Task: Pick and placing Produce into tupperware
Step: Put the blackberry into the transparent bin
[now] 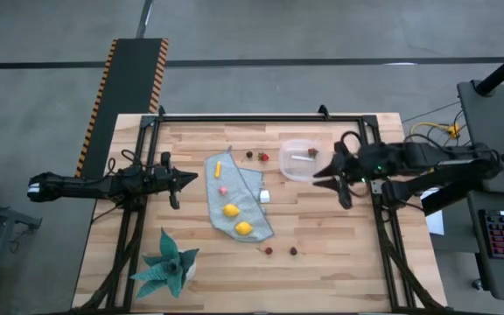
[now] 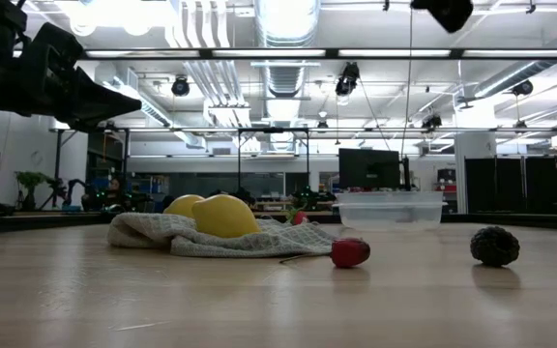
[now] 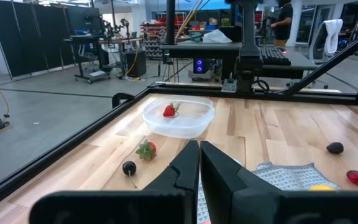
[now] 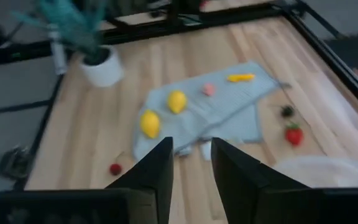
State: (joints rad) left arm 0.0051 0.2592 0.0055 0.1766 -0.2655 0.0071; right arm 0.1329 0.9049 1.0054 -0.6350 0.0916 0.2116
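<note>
The clear tupperware (image 1: 297, 161) stands at the table's far right with a red strawberry (image 3: 169, 111) inside it. The grey-blue cloth (image 1: 234, 203) at mid-table carries two yellow lemons (image 1: 231, 210) (image 1: 244, 228), a yellow stick (image 1: 220, 166) and a pink piece (image 1: 222, 189). A dark piece (image 1: 249, 155) and a red piece (image 1: 263, 157) lie left of the tupperware. Another red piece (image 2: 350, 252) and dark piece (image 2: 494, 246) lie near the front edge. My right gripper (image 4: 191, 155) hangs open and empty, raised beside the tupperware's right side. My left gripper (image 3: 199, 163) is shut at the table's left.
A small white cube (image 1: 264, 196) sits at the cloth's right edge. A teal spiky plant in a white pot (image 1: 169, 267) stands at the near left corner. Black frame rails (image 1: 261, 116) run along the table's far and side edges.
</note>
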